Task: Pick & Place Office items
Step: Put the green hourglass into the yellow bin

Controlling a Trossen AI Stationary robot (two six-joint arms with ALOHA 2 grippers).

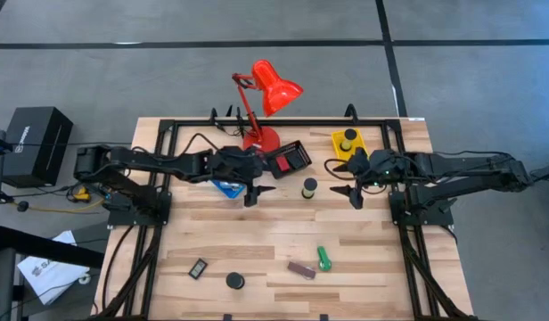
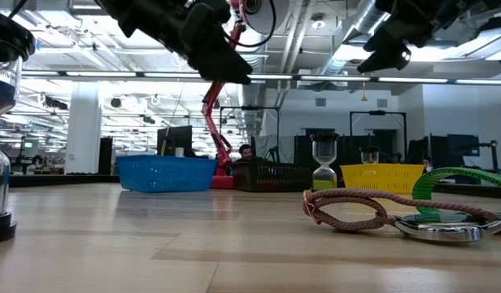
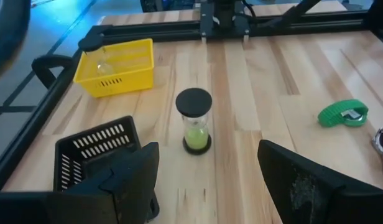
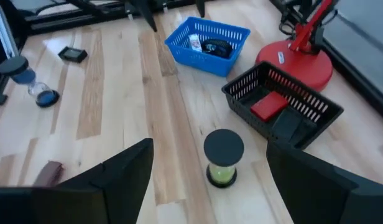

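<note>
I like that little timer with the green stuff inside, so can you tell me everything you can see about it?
The hourglass is a small sand timer with round black caps at top and bottom and a clear middle that looks like glass. Its green sand lies in the lower half. It stands upright on the wooden table, alone, near the black basket and between the two arms. Nothing touches it but the table. The left end effector and right end effector hang open on either side of it.

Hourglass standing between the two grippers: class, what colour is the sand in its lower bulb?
Yellow-green sand, under a black cap, in the hourglass; clearest in the left wrist view.
</note>
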